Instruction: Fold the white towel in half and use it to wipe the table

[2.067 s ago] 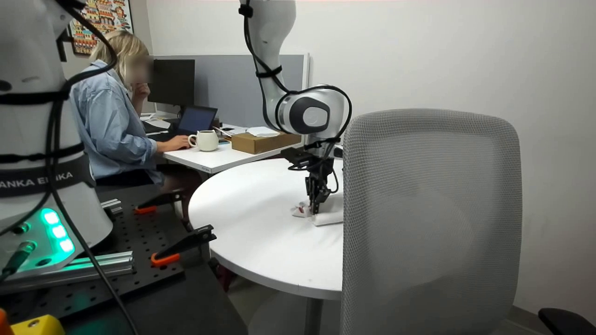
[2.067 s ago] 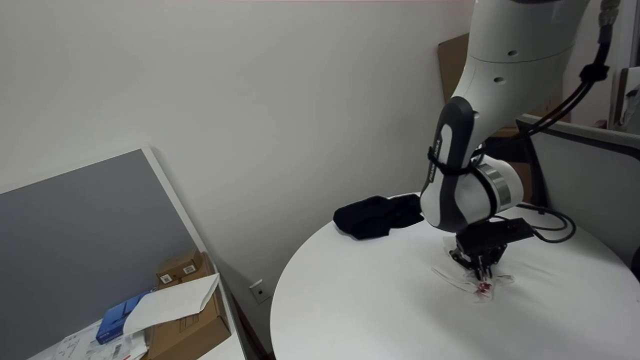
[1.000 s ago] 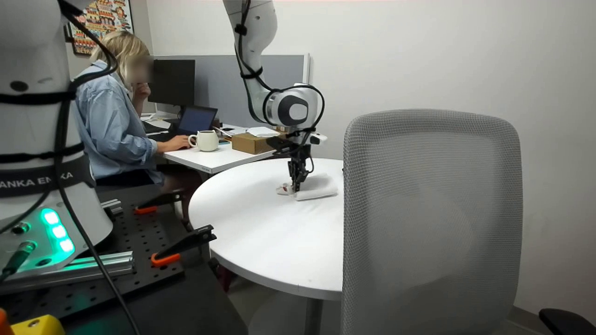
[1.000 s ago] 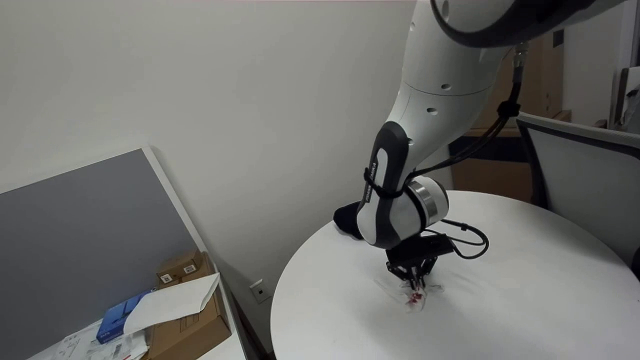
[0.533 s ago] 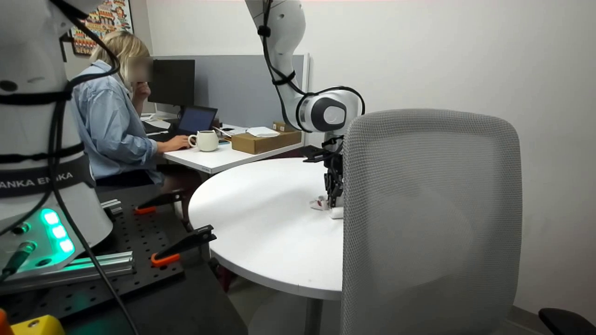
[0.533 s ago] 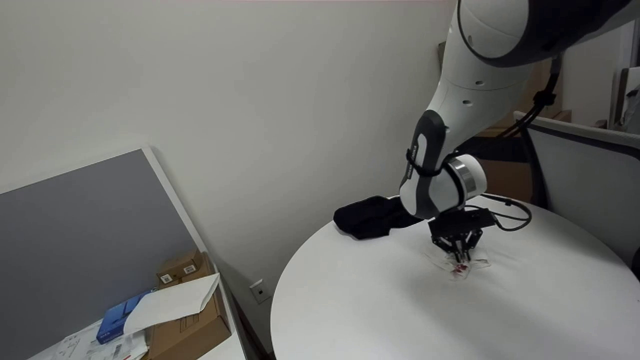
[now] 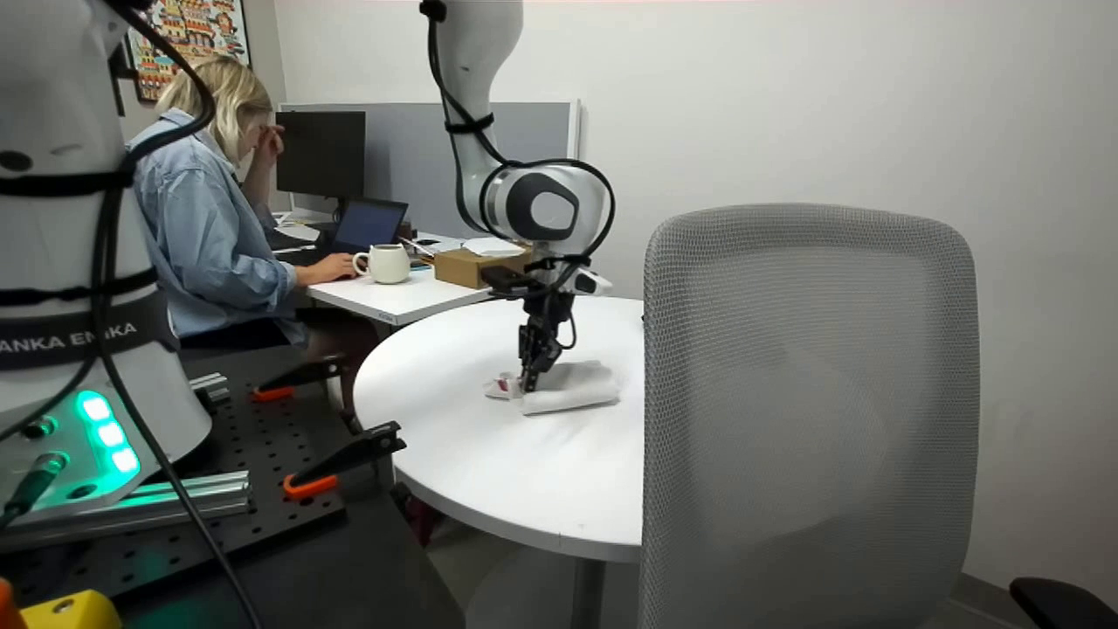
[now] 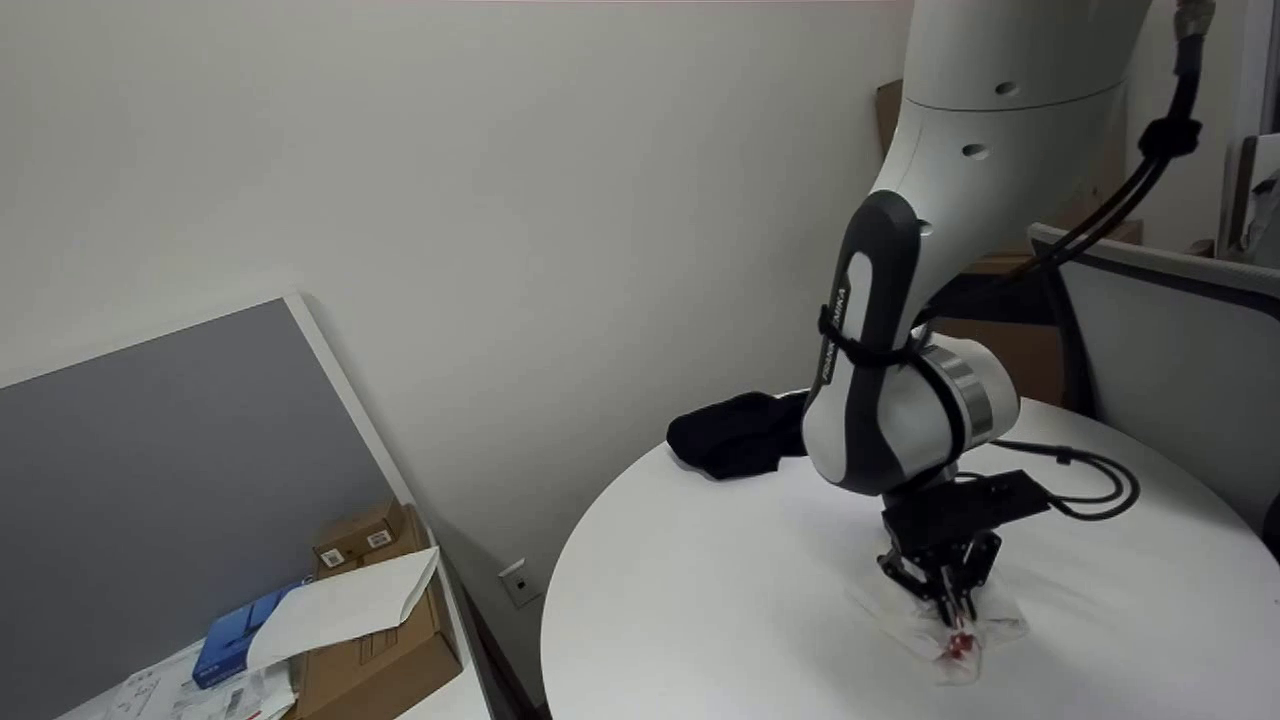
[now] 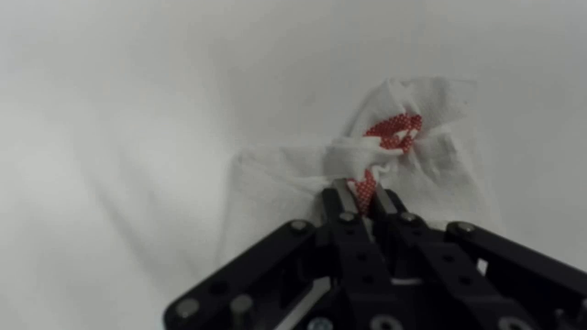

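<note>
The white towel point(image 7: 572, 391) lies bunched and folded over on the round white table point(image 7: 472, 445). Its red-patterned part is crumpled at the gripper. My gripper point(image 7: 528, 384) points down at the table, tilted a little, and is shut on the towel. In the wrist view the fingertips point(image 9: 341, 190) pinch a red and white fold of the towel point(image 9: 270, 197), and a crumpled corner sticks out ahead of them. In an exterior view the towel point(image 8: 960, 672) shows faintly against the table top around the gripper point(image 8: 957, 612). The towel part under the gripper is partly hidden.
A grey mesh chair point(image 7: 808, 393) stands at the table and hides part of it. A dark cloth point(image 8: 735, 435) lies at the table's edge by the wall. A person point(image 7: 201, 201) sits at a desk with a mug point(image 7: 384, 264) and a cardboard box point(image 7: 463, 266).
My gripper has slid the towel back and forth across the table, staying shut on it. Since half a second ago it moved left in one exterior view and nearer the camera in the other.
</note>
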{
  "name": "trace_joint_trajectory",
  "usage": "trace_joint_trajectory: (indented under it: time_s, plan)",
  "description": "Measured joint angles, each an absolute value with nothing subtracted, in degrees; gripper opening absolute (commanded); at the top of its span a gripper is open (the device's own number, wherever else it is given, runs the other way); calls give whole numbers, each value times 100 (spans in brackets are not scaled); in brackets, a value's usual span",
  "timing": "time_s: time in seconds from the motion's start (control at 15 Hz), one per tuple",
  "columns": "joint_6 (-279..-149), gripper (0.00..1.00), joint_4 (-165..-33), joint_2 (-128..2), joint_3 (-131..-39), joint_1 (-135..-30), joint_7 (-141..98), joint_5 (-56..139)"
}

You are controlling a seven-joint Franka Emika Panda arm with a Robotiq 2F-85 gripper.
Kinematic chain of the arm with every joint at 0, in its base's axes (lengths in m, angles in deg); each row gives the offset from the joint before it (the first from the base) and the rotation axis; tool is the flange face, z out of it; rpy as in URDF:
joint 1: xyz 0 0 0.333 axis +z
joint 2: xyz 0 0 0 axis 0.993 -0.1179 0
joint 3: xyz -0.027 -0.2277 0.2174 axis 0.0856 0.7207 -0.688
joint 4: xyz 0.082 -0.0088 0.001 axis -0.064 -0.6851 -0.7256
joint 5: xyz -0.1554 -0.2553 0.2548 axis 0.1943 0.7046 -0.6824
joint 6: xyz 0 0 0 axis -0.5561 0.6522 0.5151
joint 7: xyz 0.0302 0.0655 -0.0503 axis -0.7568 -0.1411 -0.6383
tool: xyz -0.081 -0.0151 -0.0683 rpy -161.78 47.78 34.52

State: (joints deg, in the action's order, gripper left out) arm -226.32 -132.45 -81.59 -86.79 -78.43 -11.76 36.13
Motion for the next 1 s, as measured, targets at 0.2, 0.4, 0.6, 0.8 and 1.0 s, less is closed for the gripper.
trace_joint_trajectory:
  time_s: [0.2,0.4,0.6,0.8,1.0]
  plan:
    - [-22874,8,-13767,-7941,-9323,-7717,-1250,3483]
    - [-23033,8,-13790,-7940,-9363,-7409,-1125,3487]
    - [-23046,8,-13557,-8028,-9039,-7205,-1020,3613]
    - [-23090,36,-13221,-8176,-8646,-7176,-925,3719]
    - [-23084,47,-13011,-8259,-8396,-7290,-856,3716]
